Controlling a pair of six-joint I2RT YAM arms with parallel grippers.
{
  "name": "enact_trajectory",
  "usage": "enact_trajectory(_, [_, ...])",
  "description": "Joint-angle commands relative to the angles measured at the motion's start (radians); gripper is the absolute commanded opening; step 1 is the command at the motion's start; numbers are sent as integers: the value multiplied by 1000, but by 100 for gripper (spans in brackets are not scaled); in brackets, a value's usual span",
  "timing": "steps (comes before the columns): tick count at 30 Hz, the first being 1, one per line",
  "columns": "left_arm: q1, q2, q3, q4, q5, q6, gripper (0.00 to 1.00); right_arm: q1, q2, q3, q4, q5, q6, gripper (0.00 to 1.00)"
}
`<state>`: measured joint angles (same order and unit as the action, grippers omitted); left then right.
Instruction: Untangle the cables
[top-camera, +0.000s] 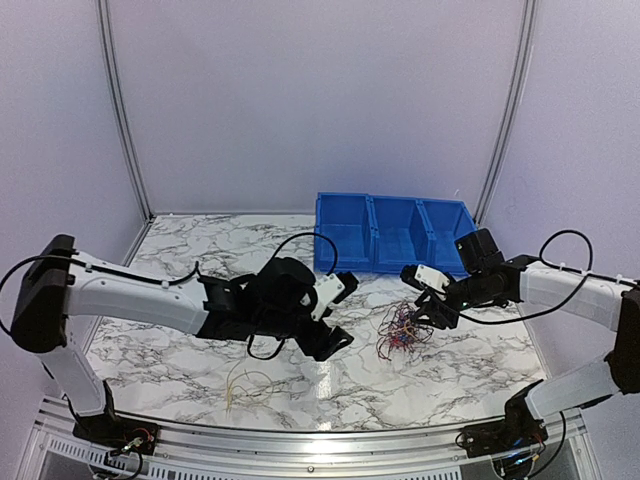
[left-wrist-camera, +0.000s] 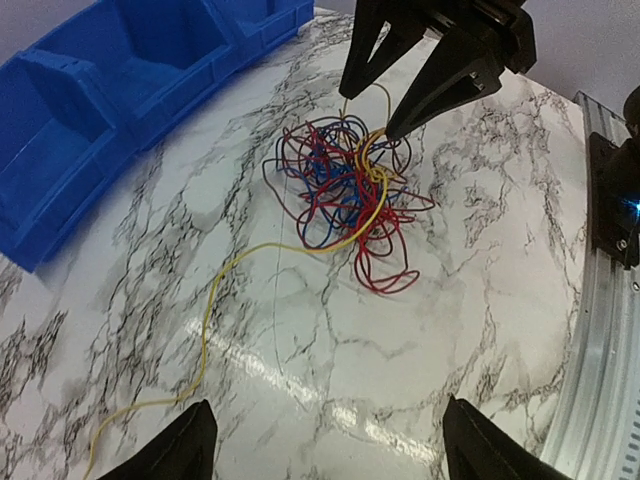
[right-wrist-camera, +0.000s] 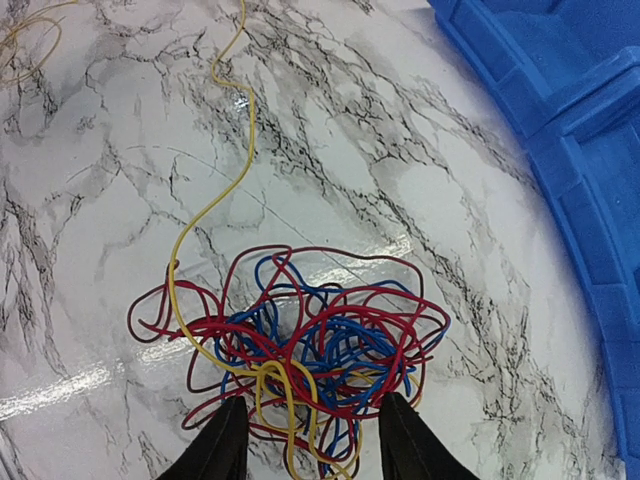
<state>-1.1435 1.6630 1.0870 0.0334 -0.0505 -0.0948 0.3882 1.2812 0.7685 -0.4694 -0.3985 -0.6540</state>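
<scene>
The cables (top-camera: 403, 330) are a fist-sized tangle of red, dark blue and yellow wires on the marble table, right of centre. The tangle also shows in the left wrist view (left-wrist-camera: 340, 195) and the right wrist view (right-wrist-camera: 300, 350). One yellow wire (left-wrist-camera: 205, 330) trails out of it toward the left arm. My right gripper (top-camera: 420, 318) is open, its fingertips (right-wrist-camera: 225, 445) straddling the bunch's near edge, with wires lying between them. My left gripper (top-camera: 338, 312) is open and empty, a short way left of the bunch, which lies ahead of its fingertips (left-wrist-camera: 185, 450).
A blue bin (top-camera: 330, 235) with three compartments stands behind the bunch, and shows in both wrist views (left-wrist-camera: 60, 150) (right-wrist-camera: 560, 120). A loose pale yellow wire loop (top-camera: 245, 385) lies near the front edge, under the left arm. A metal rail (left-wrist-camera: 600, 380) borders the table.
</scene>
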Motion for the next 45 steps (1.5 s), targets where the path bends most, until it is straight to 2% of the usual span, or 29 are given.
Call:
enact_trajectory(1, [-1, 168, 126, 149, -18, 247, 81, -18, -10, -2, 37, -56, 21, 46])
enact_trajectory(5, [-2, 310, 221, 166, -23, 361, 80, -23, -2, -6, 37, -54, 28, 46])
enact_trajectory(13, [-27, 475, 392, 175, 6, 420, 75, -38, 0, -3, 41, -39, 40, 46])
enact_trajectory(21, [-28, 540, 441, 166, -3, 463, 36, -43, 7, 1, 49, -32, 54, 47])
enact_trajectory(24, [-28, 533, 433, 158, -11, 473, 27, -49, 17, 7, 59, -26, 78, 47])
enact_trajectory(30, [-28, 504, 397, 167, -27, 478, 1, -51, 145, 77, 76, -23, 162, 68])
enact_trajectory(32, [-28, 492, 381, 178, -27, 471, 0, -50, 202, 110, 67, -36, 176, 75])
enact_trajectory(34, [-28, 479, 361, 198, -33, 462, 0, -47, 241, 125, 77, -34, 197, 78])
enact_trajectory(39, [-31, 448, 306, 244, -37, 440, 0, -46, 276, 142, 90, -48, 235, 78])
enact_trajectory(45, [-40, 416, 263, 261, -61, 441, 0, -50, 244, 146, 81, -81, 237, 79])
